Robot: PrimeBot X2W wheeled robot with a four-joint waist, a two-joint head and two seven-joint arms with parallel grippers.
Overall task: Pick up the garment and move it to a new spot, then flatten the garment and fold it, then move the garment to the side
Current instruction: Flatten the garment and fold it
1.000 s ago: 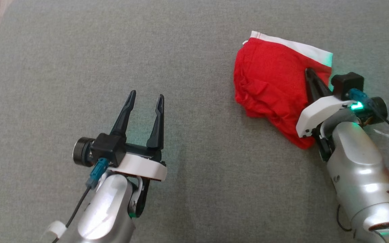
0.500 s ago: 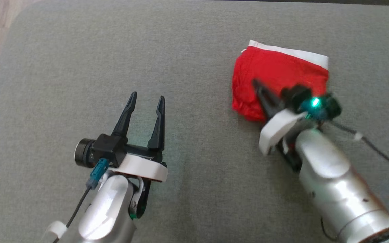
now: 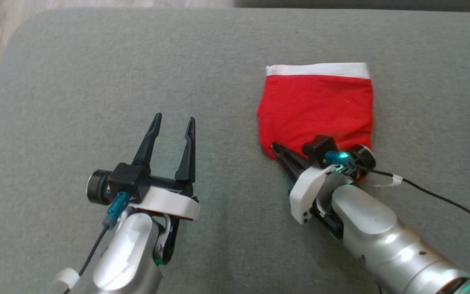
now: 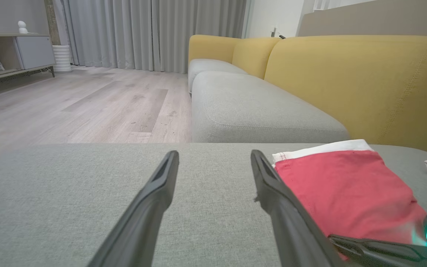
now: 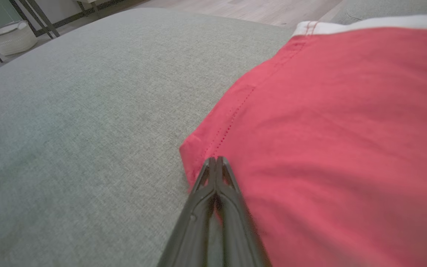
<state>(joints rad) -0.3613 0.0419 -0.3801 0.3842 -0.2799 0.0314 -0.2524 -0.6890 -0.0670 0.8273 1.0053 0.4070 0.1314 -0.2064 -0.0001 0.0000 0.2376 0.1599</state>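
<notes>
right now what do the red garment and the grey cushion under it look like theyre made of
The red garment: thin soft cloth, likely cotton knit, matte; it shows faint creases and a stitched side seam. Its white waistband: seems a smoother, separate band. The grey cushion: woven upholstery fabric, matte, with a flecked weave.

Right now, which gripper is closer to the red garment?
Right. The right gripper, shut, has its tips at the near left corner of the red garment. The left gripper stands open over grey cushion, well off to its left.
</notes>
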